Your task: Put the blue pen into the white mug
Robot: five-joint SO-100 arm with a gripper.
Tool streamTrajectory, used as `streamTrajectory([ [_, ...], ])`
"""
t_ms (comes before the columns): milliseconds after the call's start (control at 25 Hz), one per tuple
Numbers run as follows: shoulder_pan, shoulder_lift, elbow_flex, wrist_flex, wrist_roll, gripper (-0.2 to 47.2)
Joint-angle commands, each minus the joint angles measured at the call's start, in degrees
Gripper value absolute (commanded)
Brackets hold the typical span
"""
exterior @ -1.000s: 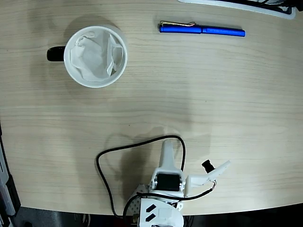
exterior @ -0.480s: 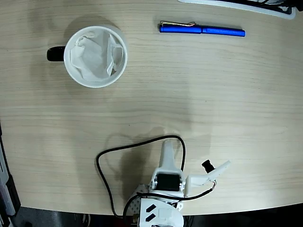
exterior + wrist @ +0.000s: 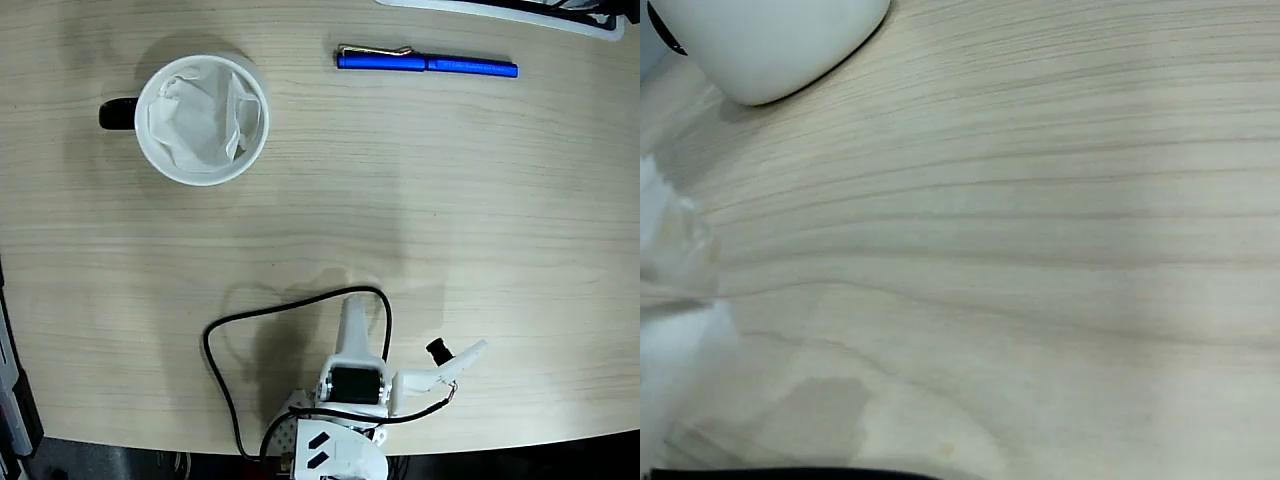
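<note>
Blue pen [image 3: 427, 64] flat on desk [image 3: 450, 200], well right of white mug [image 3: 202, 120]; arm folded, jaws state unclear.

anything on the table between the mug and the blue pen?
No. In the fixed view the stretch between the white mug and the blue pen is bare wooden table; nothing lies there.

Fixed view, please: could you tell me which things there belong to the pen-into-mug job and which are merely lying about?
Belong to the job:
- blue pen, lying flat near the far edge
- white mug, upright, crumpled paper inside
- gripper, at the near edge, far from both

Just lying about:
- black cable looping beside the arm
- white-edged object at the top edge, mostly cut off
</note>
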Motion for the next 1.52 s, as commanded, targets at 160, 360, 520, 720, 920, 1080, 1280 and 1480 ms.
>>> streamTrajectory([
  [160,0.26,3.87,-1.41,1.76,-0.26,0.0],
  [360,0.26,3.87,-1.41,1.76,-0.26,0.0],
  [520,0.26,3.87,-1.41,1.76,-0.26,0.0],
  [720,0.26,3.87,-1.41,1.76,-0.26,0.0],
  [920,0.26,3.87,-1.41,1.76,-0.26,0.0],
  [1080,0.88,3.87,-1.41,1.76,0.0,0.0],
  [1280,1.85,2.72,-3.87,1.67,-0.35,0.0],
  [1480,1.93,-1.05,-7.29,0.53,-0.44,0.0],
])
